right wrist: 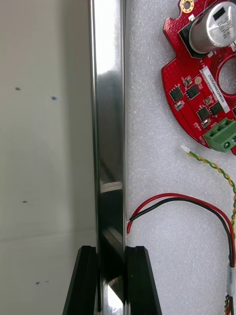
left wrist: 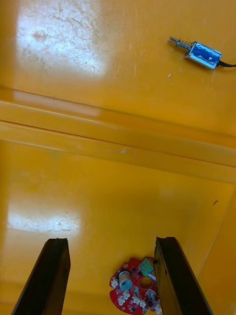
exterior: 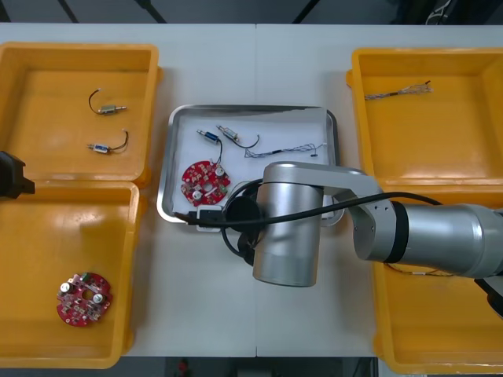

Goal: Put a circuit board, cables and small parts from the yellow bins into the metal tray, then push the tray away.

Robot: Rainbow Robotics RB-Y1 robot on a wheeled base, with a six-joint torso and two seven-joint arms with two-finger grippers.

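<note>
Clamping the metal tray [right wrist: 109, 123] by its near rim, my right gripper [right wrist: 111, 261] holds narrow, the rim running lengthwise between its fingers; the tray, circuit board [exterior: 205, 180] aboard, lies beyond it. My left gripper [left wrist: 112, 243] hangs wide over yellow bins [left wrist: 98, 98].

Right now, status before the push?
Right gripper shut on metal tray rim. Left gripper open over left bins. Circuit board, cables, small parts aboard. Nothing blocking ahead.

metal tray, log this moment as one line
right claw: shut on metal tray rim | in tray: circuit board, cables, small metal parts | left claw: open, over left yellow bins
</note>
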